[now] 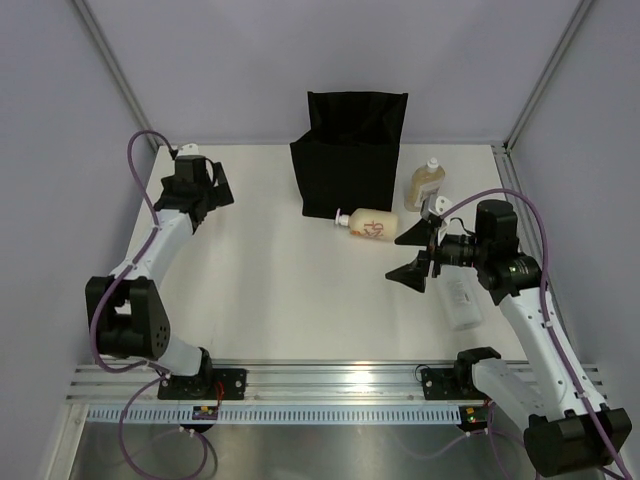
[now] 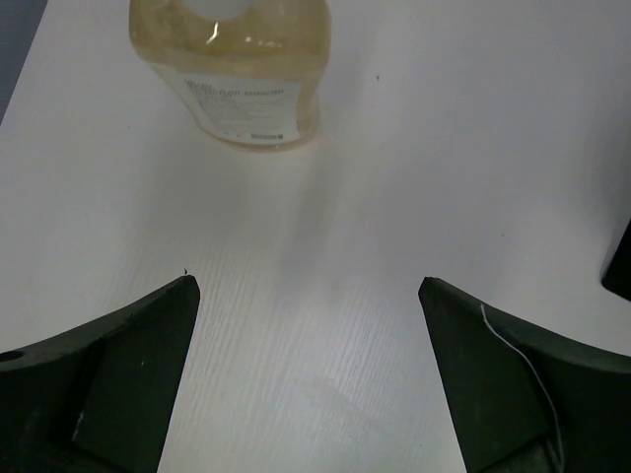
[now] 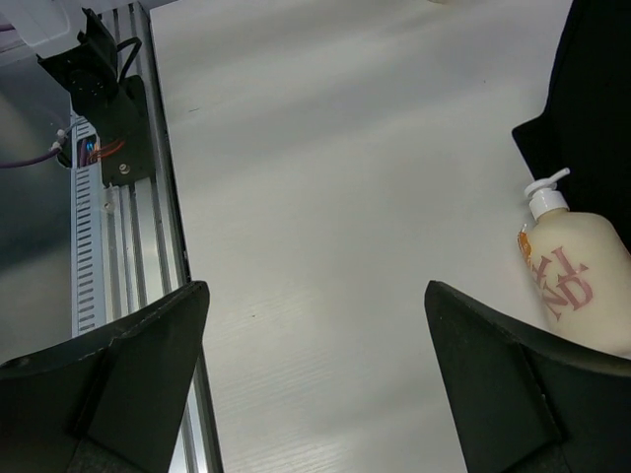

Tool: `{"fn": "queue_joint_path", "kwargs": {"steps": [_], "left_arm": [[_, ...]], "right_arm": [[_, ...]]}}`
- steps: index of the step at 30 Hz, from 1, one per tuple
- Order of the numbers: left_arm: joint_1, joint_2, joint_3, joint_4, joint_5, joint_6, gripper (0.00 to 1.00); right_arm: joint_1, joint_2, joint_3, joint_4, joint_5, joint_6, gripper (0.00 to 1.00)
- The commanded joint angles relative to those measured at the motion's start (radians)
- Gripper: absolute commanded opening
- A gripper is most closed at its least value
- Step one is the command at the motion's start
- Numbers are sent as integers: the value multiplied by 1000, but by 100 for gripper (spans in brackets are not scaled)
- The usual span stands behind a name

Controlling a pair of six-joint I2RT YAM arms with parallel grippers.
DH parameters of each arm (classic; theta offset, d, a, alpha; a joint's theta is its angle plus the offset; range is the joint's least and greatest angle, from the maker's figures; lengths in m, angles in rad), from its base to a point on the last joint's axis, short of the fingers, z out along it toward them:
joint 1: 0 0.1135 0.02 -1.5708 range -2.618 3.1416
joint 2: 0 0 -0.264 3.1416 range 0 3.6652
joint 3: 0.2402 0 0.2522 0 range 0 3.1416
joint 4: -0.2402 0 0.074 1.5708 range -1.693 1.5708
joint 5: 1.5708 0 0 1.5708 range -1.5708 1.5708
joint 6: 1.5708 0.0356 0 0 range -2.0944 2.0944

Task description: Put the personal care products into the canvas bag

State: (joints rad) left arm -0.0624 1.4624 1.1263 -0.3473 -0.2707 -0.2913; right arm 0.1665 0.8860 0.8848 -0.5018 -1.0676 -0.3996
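Running off the top edge, amber bottle (image 2: 235,79) ahead of left gripper (image 2: 308,284)

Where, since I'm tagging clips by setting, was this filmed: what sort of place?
Probably a robotics lab test cell: two arms bolted to an aluminium rail at a white table's near edge, plain grey panels closing it in, and bottles staged beside a black bag.

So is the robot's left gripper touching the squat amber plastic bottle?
Apart. The left wrist view shows bare white table between the left gripper and the squat amber bottle.
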Motion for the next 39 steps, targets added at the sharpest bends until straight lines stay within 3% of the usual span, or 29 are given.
{"fn": "queue_joint_path", "kwargs": {"steps": [1,5,9,15,24,31,39], "left_arm": [[19,87,119,157,-39,43,99],[32,177,167,182,-59,37,99],[39,228,168,186,-162,-44,99],[38,271,168,220,-196,-176,99],[38,438,365,10,-343,-389,99],[35,476,408,-2,-406,-439,99],[35,598,555,-85,-472,-419,99]], "right_arm": [[-10,27,-9,51,-57,-76,100],[-10,51,-6,25,-55,-114,100],[-10,62,8,11,-71,-114,99],[-10,79,13,11,-68,-108,99],[-10,76,16,5,-66,-114,100],[-10,91,26,-4,-69,-117,100],[-10,90,25,-1,-54,-123,100]]}}
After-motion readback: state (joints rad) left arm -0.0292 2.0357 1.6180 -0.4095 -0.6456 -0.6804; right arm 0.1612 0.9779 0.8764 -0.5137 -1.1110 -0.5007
